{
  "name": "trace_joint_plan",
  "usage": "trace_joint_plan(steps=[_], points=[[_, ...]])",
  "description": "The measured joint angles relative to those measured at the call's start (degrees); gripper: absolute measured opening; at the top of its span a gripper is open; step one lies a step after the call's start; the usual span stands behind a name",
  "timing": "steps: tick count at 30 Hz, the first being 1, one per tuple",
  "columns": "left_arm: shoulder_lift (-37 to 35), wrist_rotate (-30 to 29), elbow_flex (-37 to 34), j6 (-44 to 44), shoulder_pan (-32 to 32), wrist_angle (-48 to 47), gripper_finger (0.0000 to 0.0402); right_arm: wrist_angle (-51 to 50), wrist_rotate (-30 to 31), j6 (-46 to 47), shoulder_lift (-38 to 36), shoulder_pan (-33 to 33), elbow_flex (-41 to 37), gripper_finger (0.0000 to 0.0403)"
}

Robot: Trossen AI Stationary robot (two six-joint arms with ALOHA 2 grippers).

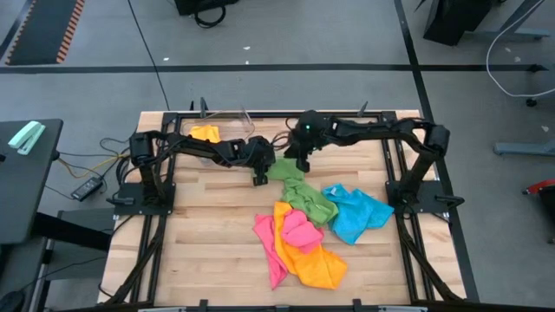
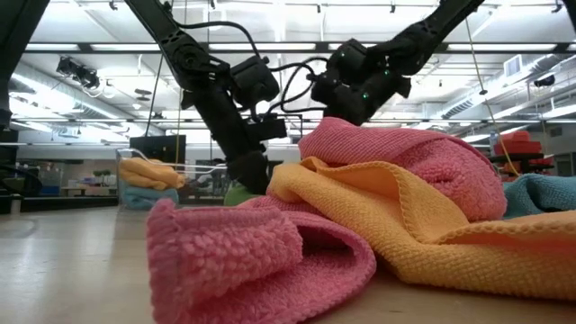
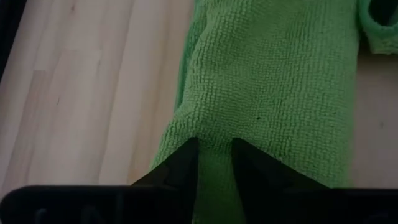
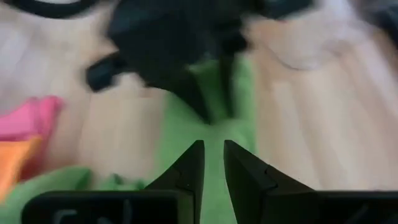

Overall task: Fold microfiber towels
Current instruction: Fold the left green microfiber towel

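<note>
The left pincer [image 1: 260,176] is clamped on one end of the green towel [image 1: 303,195], its two dark fingers [image 3: 181,167] pinching a ridge of the cloth between them in the left wrist view. The right pincer [image 1: 301,164] sits just beside it at the same end of that towel, fingers [image 4: 188,165] narrowly parted with the green cloth below them, and the left arm's pincer shows blurred just ahead of it.

The green towel lies stretched on the wooden desk [image 1: 199,234], running from the two pincers toward the pile of other cloths. Its far end touches the blue towel [image 1: 357,212], which lies crumpled toward the right arm's side. In front lie the orange-yellow towel [image 1: 312,258] and, partly on top of it, a pink towel [image 1: 301,231], with more pink cloth along its left edge. In the low view these pink and orange folds fill the foreground.

Behind the left arm stands a clear plastic bin [image 1: 224,115] holding a folded orange-yellow cloth [image 1: 206,133].
</note>
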Motion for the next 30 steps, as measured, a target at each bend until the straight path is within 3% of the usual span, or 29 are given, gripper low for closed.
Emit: trace_joint_plan(steps=[8, 11, 15, 25, 30], points=[[0.00, 0.04, 0.00, 0.00, -0.04, -0.42, 0.0107, 8.91, 2.97, 0.73, 4.17, 2.59, -7.44, 0.0062], [0.00, 0.04, -0.02, -0.01, -0.02, -1.41, 0.0107, 9.26, 6.93, 1.29, 4.44, 1.70, -10.58, 0.0060], [0.00, 0.12, 0.00, -0.67, -0.07, -2.42, 0.0107, 10.40, 7.35, 3.00, 4.36, -0.30, -13.61, 0.0060], [0.00, 0.10, 0.00, -0.57, -0.48, -3.95, 0.0107, 11.98, 7.55, 3.49, 4.36, -0.72, -14.20, 0.0060], [-1.72, 0.58, -0.04, 4.59, -2.28, -7.15, 0.0105, 11.93, 7.49, 1.89, 4.36, -1.33, -14.20, 0.0059]])
